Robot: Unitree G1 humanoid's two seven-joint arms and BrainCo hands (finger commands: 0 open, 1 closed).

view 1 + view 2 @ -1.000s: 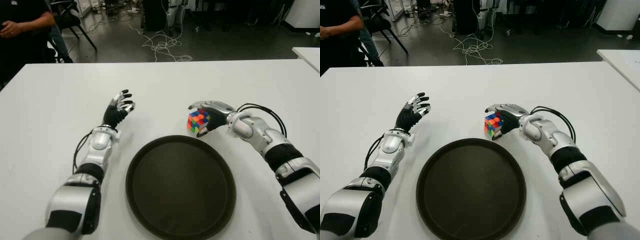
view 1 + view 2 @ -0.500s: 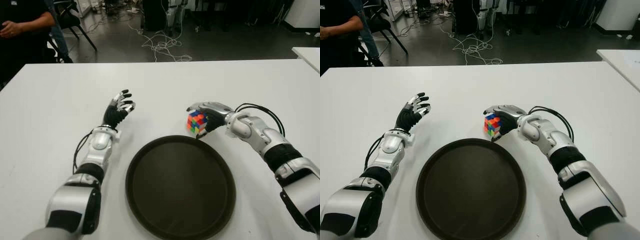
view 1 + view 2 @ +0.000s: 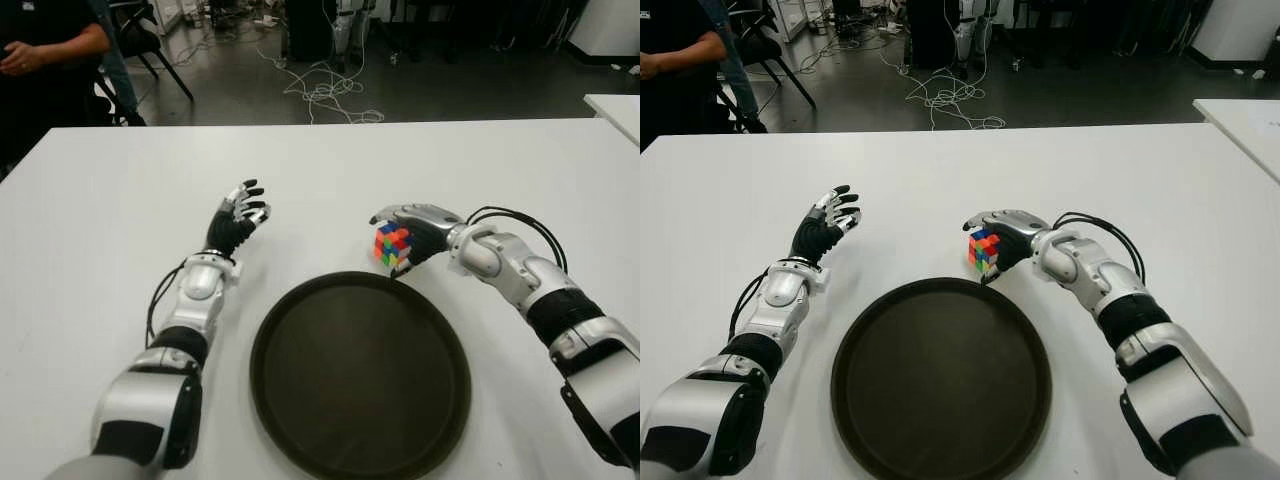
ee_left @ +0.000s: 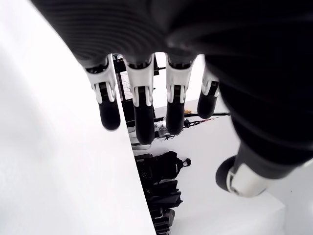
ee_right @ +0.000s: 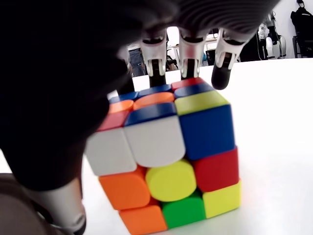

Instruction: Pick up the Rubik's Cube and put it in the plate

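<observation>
Nearest to me lay the dark round plate (image 3: 360, 375), empty, on the white table (image 3: 100, 220), between my two forearms. Just past its far rim, toward my right, my right hand (image 3: 415, 235) was open around the Rubik's Cube (image 3: 392, 245): fingers (image 5: 185, 54) draped over its top and far side, thumb by the near side, the grip not yet closed on the cube. The cube sat at an angle within that hand, with orange, blue and green squares facing the plate. In the right wrist view its lower edge looked to be at the tabletop. It was beside the plate's rim and not yet inside the plate.

My left hand (image 3: 238, 215) showed on the other side, to the left of the plate and somewhat farther out over the table, palm turned inward, fingers (image 4: 142, 110) extended and loosely spread, holding nothing. Whether it touched the table could not be made out.

Beyond the table's far edge the floor was strewn with loose cables (image 3: 320, 90). At the far left a person (image 3: 45, 50) in dark clothing stood by the table's corner, near a chair (image 3: 150, 40).
</observation>
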